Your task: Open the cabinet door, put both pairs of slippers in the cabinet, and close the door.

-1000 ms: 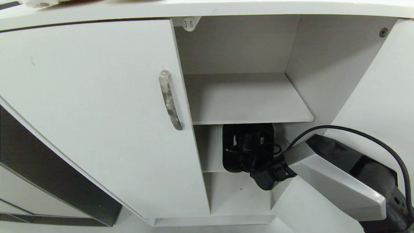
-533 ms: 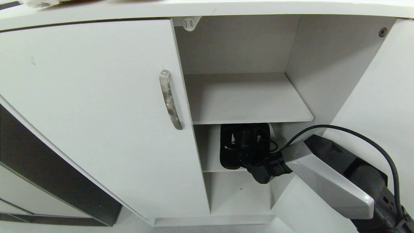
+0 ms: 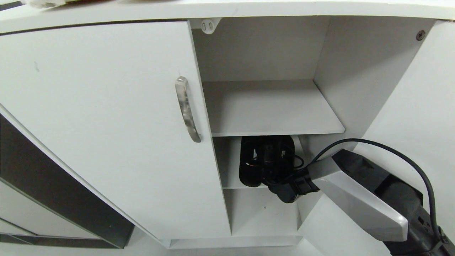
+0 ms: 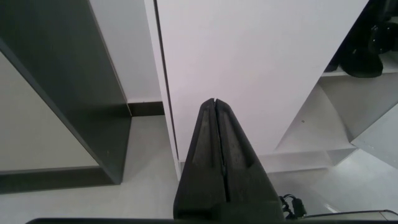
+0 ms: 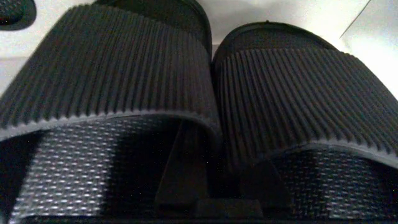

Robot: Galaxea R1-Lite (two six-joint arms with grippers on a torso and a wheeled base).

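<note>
2 slippers (image 3: 249, 170), seemingly farther left

A pale grey floor (image 4: 134, 177) runs beneath a dark grey unit (image 4: 68, 81) with a lighter panel (image 4: 31, 124) on its side. Behind stands a white wall (image 4: 124, 50) with dark skirting (image 4: 147, 110).

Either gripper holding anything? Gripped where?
Right gripper holds the black slipper pair, pinched at the two adjoining inner sides under the straps. Left gripper is shut on nothing.
</note>
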